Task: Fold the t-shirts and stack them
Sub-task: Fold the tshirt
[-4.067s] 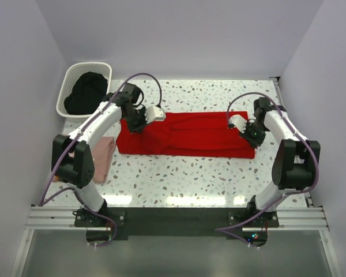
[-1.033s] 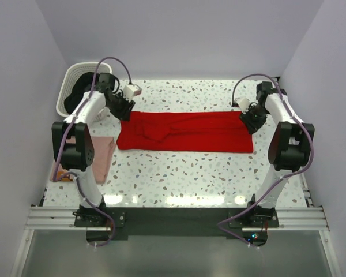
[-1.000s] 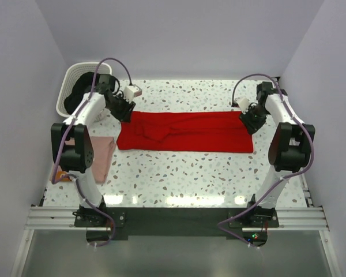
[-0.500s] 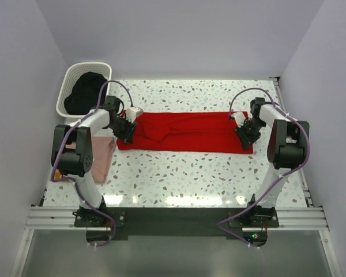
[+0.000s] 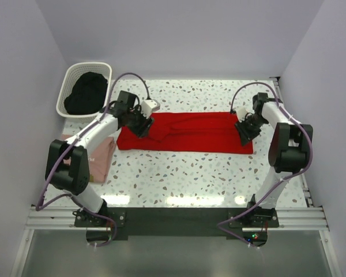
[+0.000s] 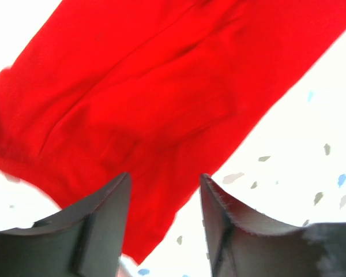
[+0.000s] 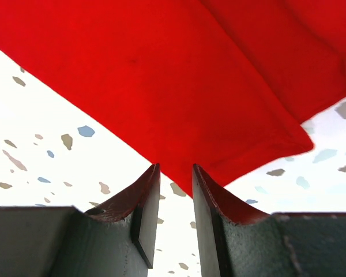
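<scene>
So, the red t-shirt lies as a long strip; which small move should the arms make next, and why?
Probably lower just the left end effector and pinch the cloth. The red t-shirt lies as a long flat band; the left end effector hangs open over its left end, the right end effector open at its right end. Neither holds cloth, so the next fold likely needs a grasp first.

We see a robotics lab cell. Plain walls (image 5: 179, 40) enclose our speckled table (image 5: 184, 173), arms (image 5: 98, 130) bolted to aluminium rails (image 5: 52, 218).
</scene>
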Tool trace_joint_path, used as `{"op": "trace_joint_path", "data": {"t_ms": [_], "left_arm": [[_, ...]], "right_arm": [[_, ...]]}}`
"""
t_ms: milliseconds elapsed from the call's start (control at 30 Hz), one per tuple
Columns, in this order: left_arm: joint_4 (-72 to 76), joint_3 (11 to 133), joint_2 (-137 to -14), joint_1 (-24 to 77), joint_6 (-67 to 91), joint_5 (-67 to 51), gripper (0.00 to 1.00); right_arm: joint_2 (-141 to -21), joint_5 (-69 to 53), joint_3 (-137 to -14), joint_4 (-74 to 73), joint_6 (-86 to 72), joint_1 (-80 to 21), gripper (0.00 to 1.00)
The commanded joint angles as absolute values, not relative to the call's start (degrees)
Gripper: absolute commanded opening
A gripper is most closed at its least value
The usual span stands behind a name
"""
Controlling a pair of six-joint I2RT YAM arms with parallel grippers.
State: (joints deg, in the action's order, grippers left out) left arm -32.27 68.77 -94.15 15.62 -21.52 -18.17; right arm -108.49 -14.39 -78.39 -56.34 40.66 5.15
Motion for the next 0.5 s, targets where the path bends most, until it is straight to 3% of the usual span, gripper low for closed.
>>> {"op": "trace_joint_path", "data": {"t_ms": [0,233,467], "left_arm": [[-29.4,70.1,-93.3,20.6,-19.1,-13.0,0.59],[-30.2,73.0,-98.0,30.0,-17.0,-5.3,0.59],[-30.2,75.6,-104.7,32.1,-14.7,-0.4,0.5]], "right_arm": [[-105.6,-17.4,-80.9,-57.9,38.3,4.9,0.33],[-106.4,-17.4,-80.9,-57.2,37.8,4.9,0.33],[-107.8,-16.9,-80.3,-56.3,38.1,4.9,0.33]]}}
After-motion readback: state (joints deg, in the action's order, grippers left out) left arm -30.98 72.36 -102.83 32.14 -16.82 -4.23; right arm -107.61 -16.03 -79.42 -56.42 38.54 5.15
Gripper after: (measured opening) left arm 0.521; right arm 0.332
